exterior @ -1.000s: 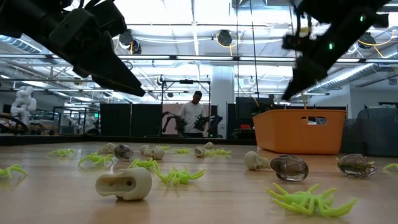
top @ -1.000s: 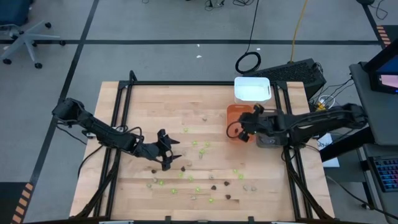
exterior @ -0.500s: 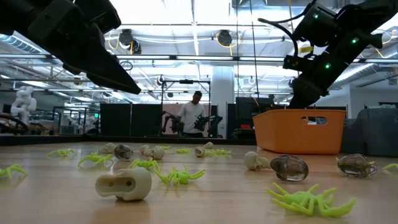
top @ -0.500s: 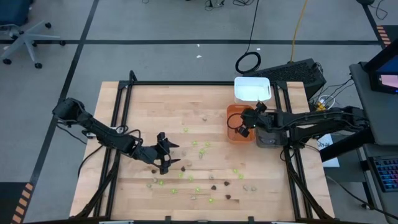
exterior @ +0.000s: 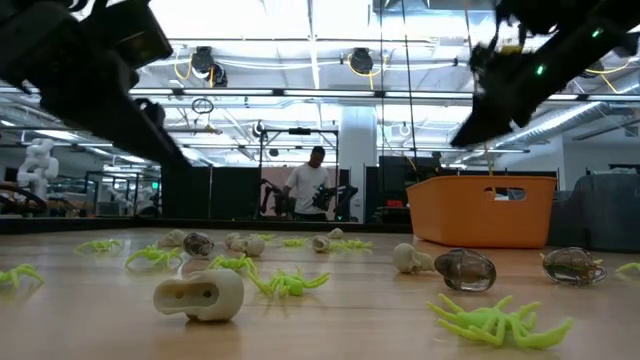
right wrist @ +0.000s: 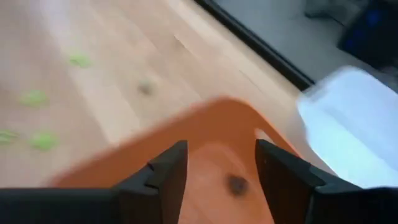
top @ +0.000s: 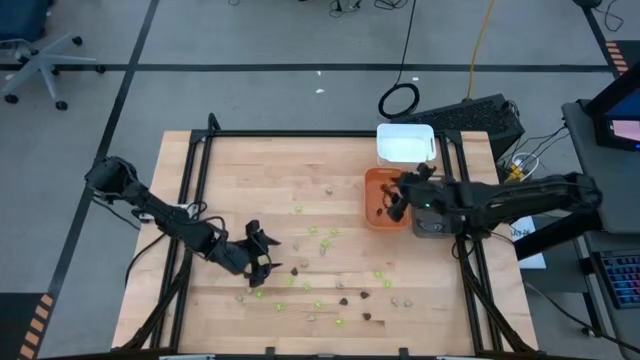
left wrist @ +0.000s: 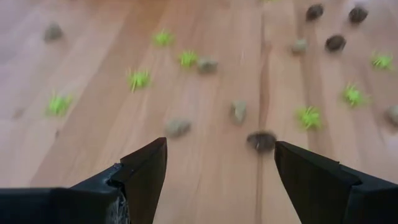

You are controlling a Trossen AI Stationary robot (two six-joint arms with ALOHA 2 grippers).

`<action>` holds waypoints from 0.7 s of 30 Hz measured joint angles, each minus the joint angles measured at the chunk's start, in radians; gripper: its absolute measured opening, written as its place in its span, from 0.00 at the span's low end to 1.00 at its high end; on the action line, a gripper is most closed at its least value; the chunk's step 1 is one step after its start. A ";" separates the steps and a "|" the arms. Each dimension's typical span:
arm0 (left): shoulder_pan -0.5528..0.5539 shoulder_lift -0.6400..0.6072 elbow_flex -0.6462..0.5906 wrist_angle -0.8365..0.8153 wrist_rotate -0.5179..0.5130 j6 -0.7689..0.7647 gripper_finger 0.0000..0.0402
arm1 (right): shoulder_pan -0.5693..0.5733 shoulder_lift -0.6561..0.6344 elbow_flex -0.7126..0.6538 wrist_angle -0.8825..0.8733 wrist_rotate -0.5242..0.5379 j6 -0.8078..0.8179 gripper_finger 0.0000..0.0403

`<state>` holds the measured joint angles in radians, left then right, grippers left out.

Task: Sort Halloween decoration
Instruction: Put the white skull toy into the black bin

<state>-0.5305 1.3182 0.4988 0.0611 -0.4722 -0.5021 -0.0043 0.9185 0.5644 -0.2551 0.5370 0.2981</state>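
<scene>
Orange tray (top: 378, 203) at right centre has the right claw (top: 397, 203) over it, fingers apart, a dark piece (right wrist: 236, 183) inside. Left claw (top: 256, 256), wide apart, must next descend on scattered decorations (top: 318, 305) at lower centre.

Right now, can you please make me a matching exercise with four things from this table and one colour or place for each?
Things:
1. right gripper
2. left gripper
3. white tray
4. spider pieces

Descriptions:
a. lime-green
b. over the orange tray
c. low over the scattered pieces
d. at the table's far edge, behind the orange tray

Pairs: 1-b, 2-c, 3-d, 4-a
</scene>
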 joint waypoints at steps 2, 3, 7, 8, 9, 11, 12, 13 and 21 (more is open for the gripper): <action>-0.008 0.000 0.000 -0.052 -0.002 -0.033 0.75 | 0.060 -0.018 0.000 0.060 -0.014 -0.016 0.42; -0.009 0.000 0.000 -0.083 -0.001 -0.049 0.75 | 0.093 -0.019 0.000 0.096 -0.015 -0.029 0.42; -0.006 0.000 0.000 -0.205 -0.007 -0.120 0.75 | 0.215 0.011 0.000 0.229 -0.014 -0.118 0.42; -0.004 0.000 0.000 -0.229 -0.013 -0.130 0.75 | 0.242 0.026 0.000 0.257 -0.014 -0.143 0.42; -0.001 0.000 0.000 -0.245 -0.021 -0.142 0.75 | 0.264 0.042 0.000 0.288 -0.013 -0.168 0.42; 0.012 0.000 0.000 -0.251 -0.030 -0.147 0.74 | 0.300 0.085 0.000 0.357 -0.012 -0.217 0.42; 0.020 0.000 0.000 -0.249 -0.031 -0.147 0.74 | 0.314 0.106 0.000 0.386 -0.012 -0.240 0.42; 0.028 0.000 0.000 -0.244 -0.033 -0.147 0.73 | 0.327 0.131 0.000 0.413 -0.012 -0.263 0.42; 0.044 0.000 0.000 -0.236 -0.001 -0.148 0.63 | 0.386 0.297 0.000 0.571 -0.010 -0.354 0.42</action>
<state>-0.4870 1.3178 0.4988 -0.1748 -0.4728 -0.6498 0.3813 1.2157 0.5648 0.3161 0.5266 -0.0563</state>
